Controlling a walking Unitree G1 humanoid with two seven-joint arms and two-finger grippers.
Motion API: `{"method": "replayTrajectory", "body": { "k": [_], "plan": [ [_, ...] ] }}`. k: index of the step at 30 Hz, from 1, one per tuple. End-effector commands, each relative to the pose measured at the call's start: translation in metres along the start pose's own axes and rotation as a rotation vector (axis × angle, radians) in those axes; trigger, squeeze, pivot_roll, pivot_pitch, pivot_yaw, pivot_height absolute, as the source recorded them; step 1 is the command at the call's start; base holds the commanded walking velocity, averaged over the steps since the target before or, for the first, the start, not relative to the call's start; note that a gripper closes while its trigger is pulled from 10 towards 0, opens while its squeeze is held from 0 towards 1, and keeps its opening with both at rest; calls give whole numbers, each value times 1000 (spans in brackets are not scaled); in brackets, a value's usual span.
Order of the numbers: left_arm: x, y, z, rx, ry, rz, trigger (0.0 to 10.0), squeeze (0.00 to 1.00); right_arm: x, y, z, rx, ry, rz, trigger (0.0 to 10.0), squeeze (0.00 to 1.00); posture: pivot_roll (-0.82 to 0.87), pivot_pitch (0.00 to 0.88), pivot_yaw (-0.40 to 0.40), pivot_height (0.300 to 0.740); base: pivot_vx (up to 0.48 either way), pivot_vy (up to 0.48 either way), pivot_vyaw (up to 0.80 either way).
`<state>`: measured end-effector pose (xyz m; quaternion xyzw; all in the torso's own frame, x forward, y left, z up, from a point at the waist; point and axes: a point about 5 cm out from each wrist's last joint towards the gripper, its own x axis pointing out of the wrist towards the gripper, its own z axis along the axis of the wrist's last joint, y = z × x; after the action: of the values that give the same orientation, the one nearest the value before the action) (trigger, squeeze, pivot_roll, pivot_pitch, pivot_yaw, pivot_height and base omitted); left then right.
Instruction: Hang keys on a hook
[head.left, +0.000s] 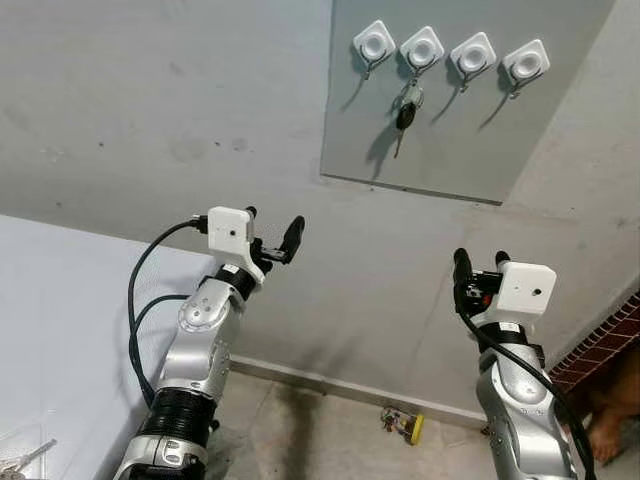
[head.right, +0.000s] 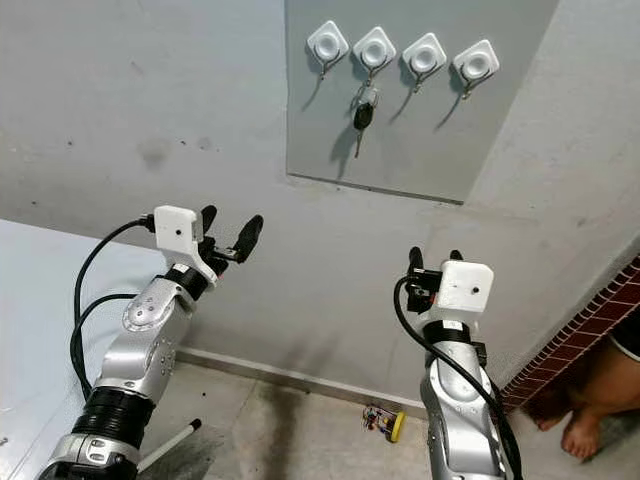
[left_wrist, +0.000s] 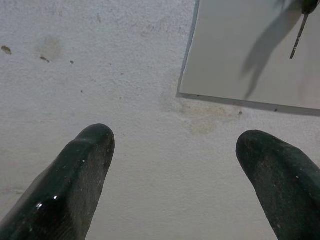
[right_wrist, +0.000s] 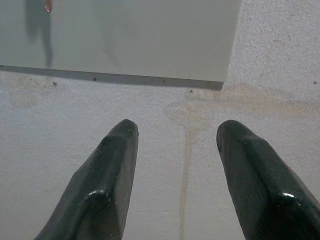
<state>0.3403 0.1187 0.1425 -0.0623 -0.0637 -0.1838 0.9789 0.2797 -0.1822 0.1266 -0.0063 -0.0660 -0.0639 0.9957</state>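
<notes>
Four white hooks (head.left: 448, 54) sit in a row on a grey panel (head.left: 470, 130) fixed to the wall (head.left: 150, 100), and I can see the keys (head.left: 406, 112) hanging from the second hook from my left, a dark fob with a thin blade pointing down and its shadow beside it. Fine detail of the ring is too small for me to make out.

My left gripper (head.left: 274, 238) is raised in front of the wall, below and to the left of the panel, fingers spread apart and holding nothing; in the left wrist view the two black fingertips (left_wrist: 85, 170) stand wide with bare wall between them, and only the key blade (left_wrist: 297, 40) and part of the fob show at the frame's edge, the rest cut off.

My right gripper (head.left: 481, 259) is up too, below the panel's right part, well apart from the keys. Its fingers are parted and empty, as the right wrist view shows (right_wrist: 112, 170), with the panel's lower edge above them.

On the floor (head.left: 300, 420) by the wall lies a small yellow object (head.left: 404, 425) I cannot identify. A white surface (head.left: 60, 330) lies to my left, and a person's bare foot (head.right: 583, 436) shows near brickwork (head.left: 610, 345) at the right, partly cut off
</notes>
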Motion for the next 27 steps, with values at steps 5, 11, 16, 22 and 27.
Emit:
{"method": "replayTrajectory", "body": {
  "k": [5, 11, 16, 22, 27],
  "plan": [
    [3, 1, 2, 16, -3, -7, 10000, 0, 0, -2, -1, -22, 2, -7, 10000, 0, -89, 0, -1, 740, 0, 0, 0],
    [4, 1, 3, 21, -6, -6, 10000, 0, 1, -2, -1, -33, 4, -2, 10000, 0, -89, 0, -3, 740, 0, 0, 267],
    [5, 1, 4, 28, -12, -7, 10000, 0, 2, -2, -2, -41, 7, -1, 10000, 0, -86, 0, -6, 740, 0, 0, 800],
    [5, 1, 5, 30, -15, -1, 10000, 0, 2, -3, -2, -36, 9, 2, 10000, 0, -78, 0, -12, 740, 0, 0, 800],
    [4, 2, 5, 34, -17, 2, 10000, 0, 2, -2, -1, -41, 6, 5, 10000, 0, -73, 0, -12, 740, 0, 0, 800]
  ]
}}
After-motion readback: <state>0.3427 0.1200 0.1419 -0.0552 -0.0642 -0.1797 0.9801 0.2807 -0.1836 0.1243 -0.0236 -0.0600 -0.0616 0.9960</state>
